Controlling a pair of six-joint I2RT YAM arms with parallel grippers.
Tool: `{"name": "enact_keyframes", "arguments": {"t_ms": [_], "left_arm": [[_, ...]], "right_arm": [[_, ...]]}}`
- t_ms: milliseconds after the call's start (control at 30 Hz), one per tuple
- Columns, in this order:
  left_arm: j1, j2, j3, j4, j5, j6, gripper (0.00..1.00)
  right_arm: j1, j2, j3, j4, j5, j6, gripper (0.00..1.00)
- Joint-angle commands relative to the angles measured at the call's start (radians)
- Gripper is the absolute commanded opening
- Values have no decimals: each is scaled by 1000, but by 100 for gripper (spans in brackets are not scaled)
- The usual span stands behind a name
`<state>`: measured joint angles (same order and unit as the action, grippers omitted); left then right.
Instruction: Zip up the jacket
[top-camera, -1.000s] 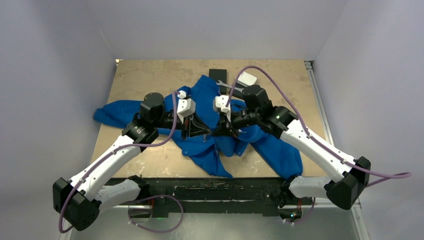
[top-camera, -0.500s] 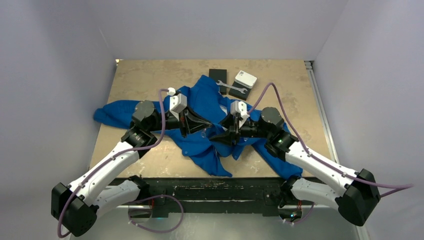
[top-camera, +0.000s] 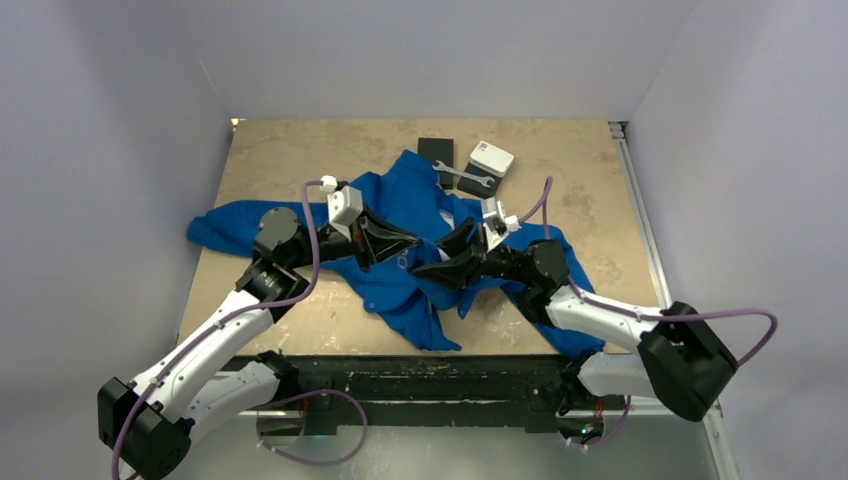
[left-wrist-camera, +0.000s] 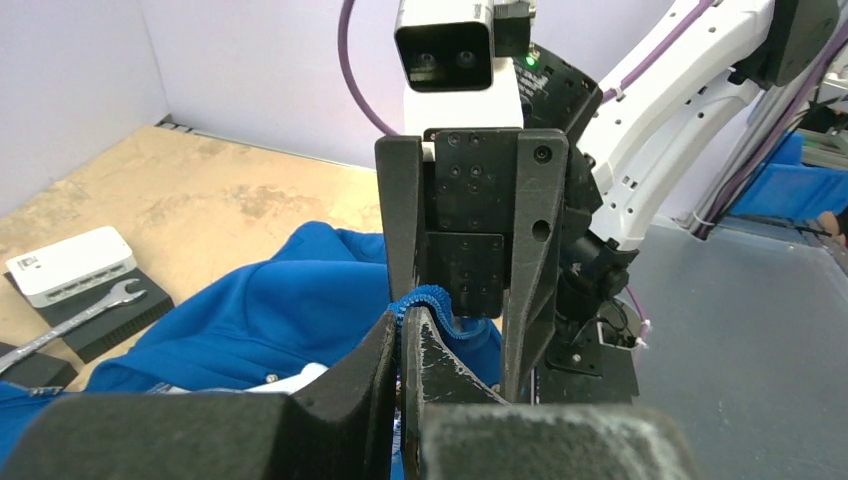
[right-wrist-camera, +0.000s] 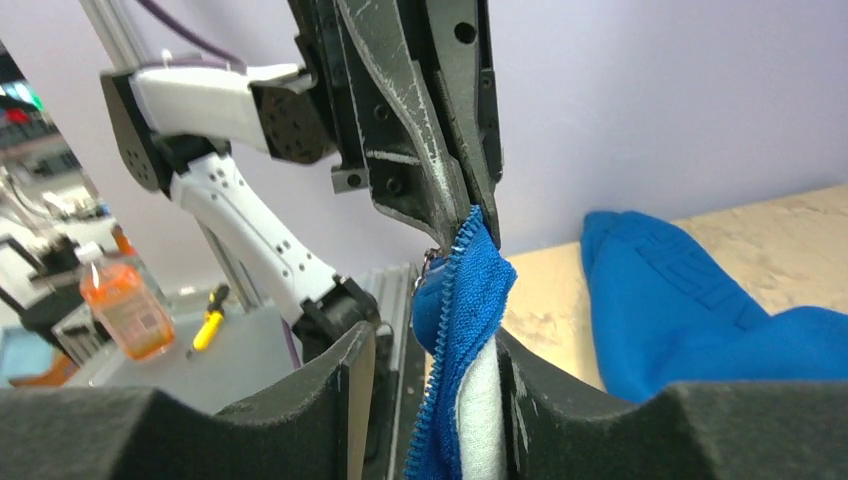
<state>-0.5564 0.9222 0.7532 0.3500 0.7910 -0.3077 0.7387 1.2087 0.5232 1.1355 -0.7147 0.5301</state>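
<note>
Locate the jacket (top-camera: 405, 190) lying crumpled across the middle of the table (top-camera: 300, 150), with one sleeve trailing toward the left edge. Both arms meet over its centre, tips facing each other. Confirm that the left gripper (top-camera: 412, 244) is closed tight on the end of the zipper edge (right-wrist-camera: 452, 290) and holds it raised clear of the rest of the cloth. Confirm that the right gripper (top-camera: 447, 254) has its jaws apart. In the right wrist view its fingers (right-wrist-camera: 335, 400) flank the strip of blue cloth and white lining without pinching it; you cannot tell whether either pad brushes the cloth. Treat the long axis of the strip as the governing relation. It runs from the left tips straight into the gap between the right jaws, so the teeth lie in line with the right tool's reach. A small silvery piece (right-wrist-camera: 431, 262) sits on the teeth just below the left tips. It may be the slider, but it is too small to confirm. The right arm is the free one, so expect it to close on that piece while the left anchors the edge.
</note>
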Motion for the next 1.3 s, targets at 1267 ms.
{"name": "enact_keyframes", "arguments": {"t_ms": [1267], "left_arm": [[1,-46,-35,95,-198,-2,0]], "right_arm": [[62,177,72,198,246,141,35]]}}
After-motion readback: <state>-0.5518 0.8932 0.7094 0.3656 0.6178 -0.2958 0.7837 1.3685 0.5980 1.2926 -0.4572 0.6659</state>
